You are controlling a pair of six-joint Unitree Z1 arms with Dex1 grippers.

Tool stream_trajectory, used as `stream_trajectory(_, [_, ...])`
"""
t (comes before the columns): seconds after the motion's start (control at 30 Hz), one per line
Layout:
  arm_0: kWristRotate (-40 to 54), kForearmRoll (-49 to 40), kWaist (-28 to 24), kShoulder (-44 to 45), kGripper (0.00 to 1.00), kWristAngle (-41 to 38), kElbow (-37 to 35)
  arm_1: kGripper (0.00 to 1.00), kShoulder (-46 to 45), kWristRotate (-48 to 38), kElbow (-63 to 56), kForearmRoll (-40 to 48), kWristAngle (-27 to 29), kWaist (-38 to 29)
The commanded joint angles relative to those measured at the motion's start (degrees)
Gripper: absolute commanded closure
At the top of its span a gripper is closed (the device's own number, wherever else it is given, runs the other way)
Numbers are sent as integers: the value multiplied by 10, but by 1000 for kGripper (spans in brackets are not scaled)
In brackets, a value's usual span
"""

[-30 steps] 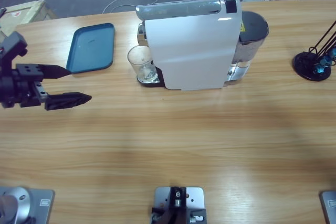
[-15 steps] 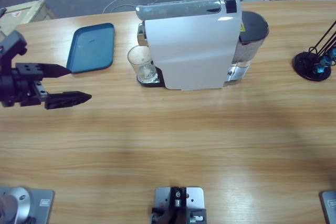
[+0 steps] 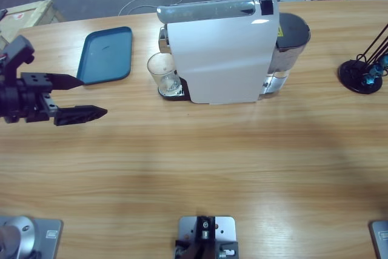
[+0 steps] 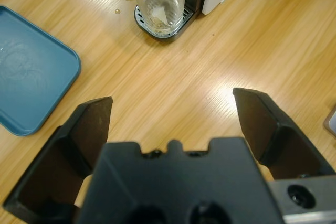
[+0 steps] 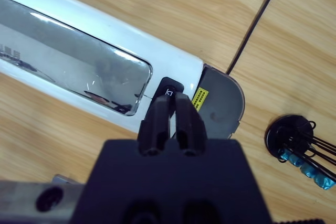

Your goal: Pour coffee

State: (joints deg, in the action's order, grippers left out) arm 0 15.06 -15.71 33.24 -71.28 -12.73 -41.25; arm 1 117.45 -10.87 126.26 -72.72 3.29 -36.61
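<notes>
Coffee cannot be made out in the clear glass (image 3: 163, 72), which looks empty apart from pale reflections; it stands upright on the drip tray (image 4: 157, 27) at the left end of a white coffee machine (image 3: 221, 59). The machine sits toward the far side of a long wooden table (image 3: 200, 168), with a shiny silver lid (image 5: 68, 61) along its top and a grey water tank (image 3: 293, 33) at its right end. A black button (image 5: 168, 88) marks the top of the machine beside the lid.

The left claw (image 3: 76, 96) hovers over the table's left part, its two black jaws spread wide and holding nothing, pointed toward the glass, which is well apart from it. A blue tray (image 3: 107, 54) lies flat on the table left of the glass, just beyond the claw.

The right claw (image 5: 171, 109) shows clearly only in its own wrist view: it hangs above the machine, jaws pressed together with nothing between them, their tips over the black button; whether they touch it cannot be told.

A black stand (image 3: 362, 74) holding blue-tipped pieces sits at the table's right edge.
</notes>
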Motion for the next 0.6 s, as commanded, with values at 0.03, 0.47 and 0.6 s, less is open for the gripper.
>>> stream_trajectory(0.03, [-5,6,7,-18,0,10,14,1000,47,4,-5,-4,1,5])
stream_trajectory(0.47, [-5,6,7,-19,0,10,13,1000,9,5,-1,5,7,4])
stream_trajectory(0.6, [-5,6,7,-18,0,10,13,0,-48,1,-14,5,9,-20])
